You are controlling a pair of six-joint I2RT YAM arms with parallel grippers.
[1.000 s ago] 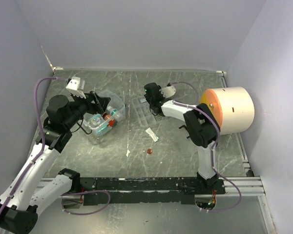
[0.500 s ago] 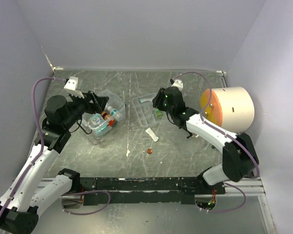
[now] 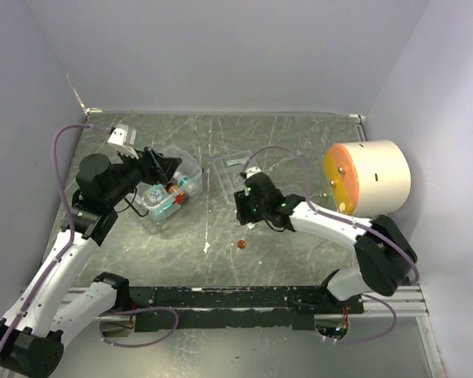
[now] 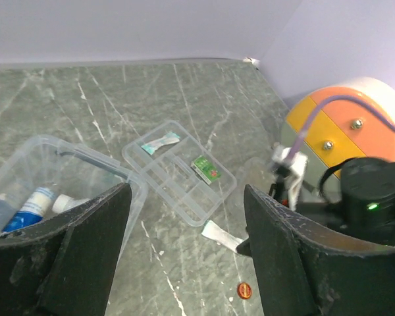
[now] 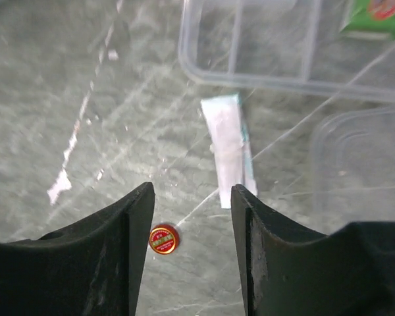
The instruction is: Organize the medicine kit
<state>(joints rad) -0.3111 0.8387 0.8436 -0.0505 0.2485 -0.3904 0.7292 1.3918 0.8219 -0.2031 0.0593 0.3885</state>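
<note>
Nearest me, low in the top view, a small red tin is lying loose on the bench. Just above it a white sachet is lying loose too, both outside the medicine kit.

Further up, at the frame's centre, the kit's divided tray is sitting out beside its box, carrying a green packet and one thin strip. The clear box itself is standing open at centre left with a blue tube and other pieces inside.

I am judging the job partly done: the loose items need collecting, and I expect the tray needs to go back in.

The right arm is stretching from lower right toward the centre. Its right fingers are pointing down over the sachet and tin, spread apart and gripping nothing.

The left arm is reaching up the left side, with the left fingers held level high above the box — spread wide and empty.
</note>
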